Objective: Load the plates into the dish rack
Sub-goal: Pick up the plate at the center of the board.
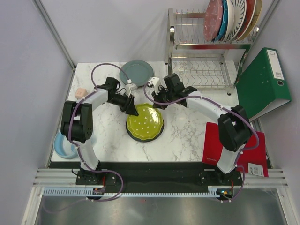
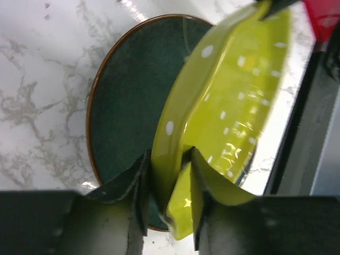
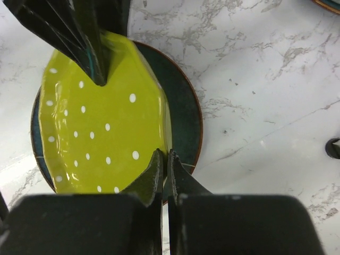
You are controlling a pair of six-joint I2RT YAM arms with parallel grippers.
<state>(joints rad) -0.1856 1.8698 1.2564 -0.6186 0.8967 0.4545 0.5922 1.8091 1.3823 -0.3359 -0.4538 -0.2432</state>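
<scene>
Confirm the left gripper (image 2: pixel 170 154) fingers clamp the lime plate (image 2: pixel 234 95) rim; right gripper (image 3: pixel 164 156), fingers together, wedges the opposite edge; lift slowly, clear of the dark plate (image 3: pixel 185 106) beneath

The right arm crosses the table (image 1: pixel 187 126) between the lime plate (image 1: pixel 145 123) and the dish rack (image 1: pixel 201 72), so the way to the rack is narrow there. The left tool (image 2: pixel 169 154) clamps the far rim of this plate. The right tool (image 3: pixel 166 156), its jaws together, sits at the rim close by. In the upper tier, the wire slots at the left are free, and standing plates (image 1: pixel 232 18) fill the right part. The lower tier shows bare slots, with bare marble in front of it. A green binder (image 1: pixel 262 84) stands tilted just beside the rack's right end. A grey-blue plate (image 1: pixel 136 72) lies on the table left of the rack.
</scene>
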